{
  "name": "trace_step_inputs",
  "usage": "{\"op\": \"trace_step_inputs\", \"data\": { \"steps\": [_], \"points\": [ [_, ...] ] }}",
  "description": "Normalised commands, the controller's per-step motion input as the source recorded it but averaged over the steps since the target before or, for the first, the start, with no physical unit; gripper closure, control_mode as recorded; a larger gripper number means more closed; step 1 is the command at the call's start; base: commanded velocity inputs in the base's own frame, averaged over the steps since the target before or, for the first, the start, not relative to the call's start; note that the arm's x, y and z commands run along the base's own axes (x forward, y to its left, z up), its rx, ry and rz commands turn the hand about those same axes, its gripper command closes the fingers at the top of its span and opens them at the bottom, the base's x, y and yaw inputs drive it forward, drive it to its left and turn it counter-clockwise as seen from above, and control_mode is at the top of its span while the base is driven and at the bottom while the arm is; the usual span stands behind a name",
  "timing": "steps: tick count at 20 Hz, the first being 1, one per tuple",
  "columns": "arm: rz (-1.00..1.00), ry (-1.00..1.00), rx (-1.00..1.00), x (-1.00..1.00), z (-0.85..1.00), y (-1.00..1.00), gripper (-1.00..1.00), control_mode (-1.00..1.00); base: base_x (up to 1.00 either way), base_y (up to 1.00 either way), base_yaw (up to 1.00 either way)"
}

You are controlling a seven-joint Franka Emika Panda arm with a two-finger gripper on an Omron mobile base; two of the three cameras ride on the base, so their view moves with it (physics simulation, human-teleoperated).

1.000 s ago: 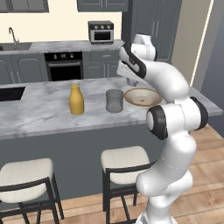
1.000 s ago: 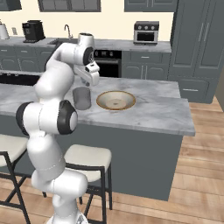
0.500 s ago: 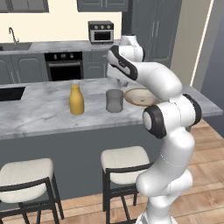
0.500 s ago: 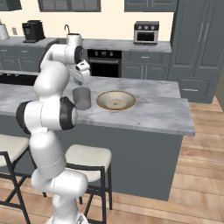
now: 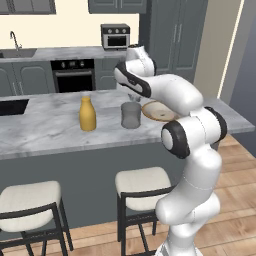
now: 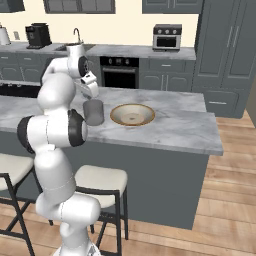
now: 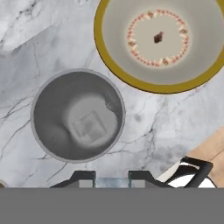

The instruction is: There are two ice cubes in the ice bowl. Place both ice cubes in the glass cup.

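Pincer (image 7: 111, 178) hangs above the grey translucent cylindrical glass cup (image 7: 78, 116), tips just past its near rim in the hand view; a pale translucent ice cube (image 7: 112, 182) sits squeezed between the 2 dark fingertips (image 7: 83, 177), so it grips that cube. Second pale square ice cube (image 7: 89, 127) lies on the bottom of the cup, seen through the open top. Shallow round ice bowl with tan wood-coloured rim (image 7: 114, 61) sits just beside the cup, not touching, greyish inside with a ring of reddish specks and a small dark spot at centre. Both stand on the grey marble table (image 7: 26, 48). From the left base view the cup (image 5: 130, 115) is between the yellow-orange bottle (image 5: 87, 114) and the bowl (image 5: 159, 111), bottle well apart from the cup. From the right base view the white arm reaches over the cup (image 6: 93, 112), bowl (image 6: 132, 114) to its right. 2 padded stools (image 5: 142, 182) stand under the table's near edge.
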Motion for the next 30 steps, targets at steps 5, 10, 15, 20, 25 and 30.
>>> {"op": "trace_step_inputs", "data": {
  "steps": [5, 10, 15, 20, 25, 30],
  "points": [
    [0.0, -0.07, 0.0, 0.16, -0.18, 0.0, 1.0, -1.0, 0.0, 0.0, 0.0],
    [0.0, -0.07, 0.04, 0.3, -0.04, 0.0, 1.0, -1.0, 0.0, 0.0, 0.0],
    [0.0, 0.0, 0.05, 0.42, -0.05, 0.0, 1.0, -1.0, 0.0, 0.0, 0.0],
    [0.0, 0.01, 0.0, 0.33, -0.24, 0.0, 1.0, -1.0, 0.0, 0.0, 0.0],
    [0.0, 0.02, 0.0, 0.24, -0.3, 0.0, 1.0, -1.0, 0.0, 0.0, 0.0],
    [0.0, 0.0, 0.0, 0.21, -0.2, 0.0, 1.0, -1.0, 0.0, 0.0, 0.0]
  ]
}}
